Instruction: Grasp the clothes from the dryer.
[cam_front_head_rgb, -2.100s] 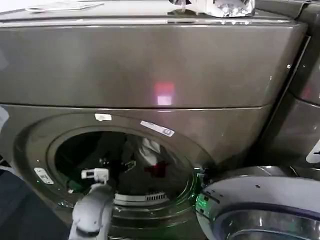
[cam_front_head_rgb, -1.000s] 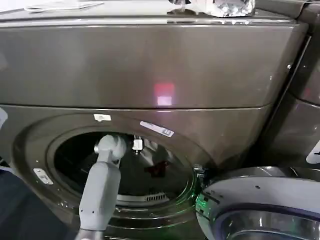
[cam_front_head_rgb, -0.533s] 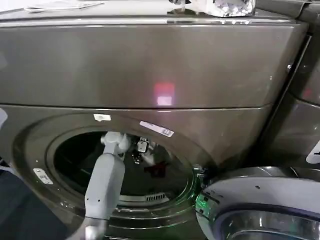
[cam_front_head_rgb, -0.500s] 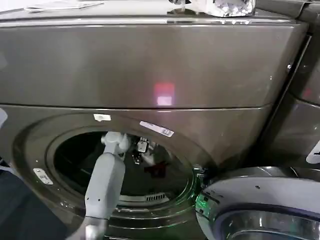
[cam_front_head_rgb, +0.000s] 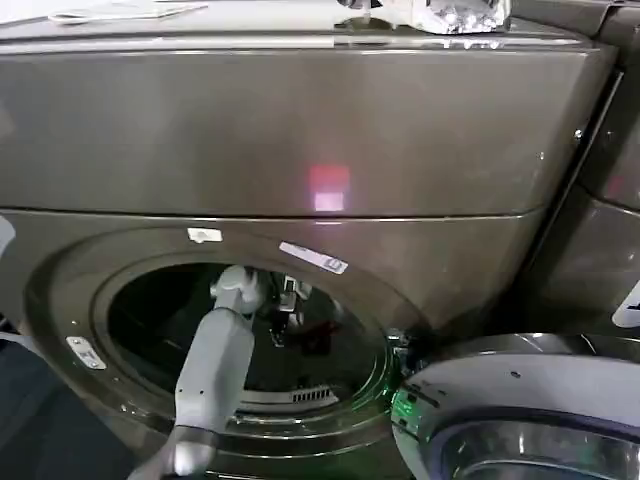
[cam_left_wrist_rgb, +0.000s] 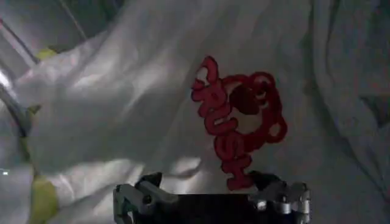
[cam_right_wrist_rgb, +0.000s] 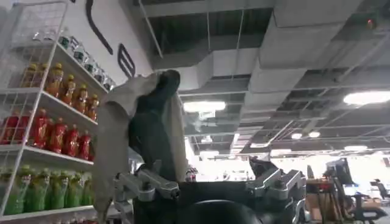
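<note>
You see the dryer (cam_front_head_rgb: 300, 150), big and bronze-grey, with its round opening low in the head view and its door (cam_front_head_rgb: 520, 415) swung open at the lower right. Your left arm (cam_front_head_rgb: 215, 370) reaches up from below and goes in through the opening. The left gripper (cam_front_head_rgb: 285, 305) is inside the drum, right by the clothes (cam_front_head_rgb: 310, 335).

In the left wrist view the clothes (cam_left_wrist_rgb: 152, 109) are very close. They are soft white and pale grey fabric with red printed letters (cam_left_wrist_rgb: 237, 119) on the front and a small yellow-green patch (cam_left_wrist_rgb: 42, 195) at one side. The left gripper (cam_left_wrist_rgb: 210, 198) is spread wide, with its two fingertips apart and just in front of the fabric. It is not pinching anything. You cannot tell if the fingertips touch the fabric.

Your right gripper (cam_right_wrist_rgb: 210, 189) is away from the dryer and points up at a ceiling with lights. A pale shape with a dark part (cam_right_wrist_rgb: 143, 128) rises behind one of its fingers. The fingers are spread apart. Shelves of bottles (cam_right_wrist_rgb: 42, 128) stand beside it.
</note>
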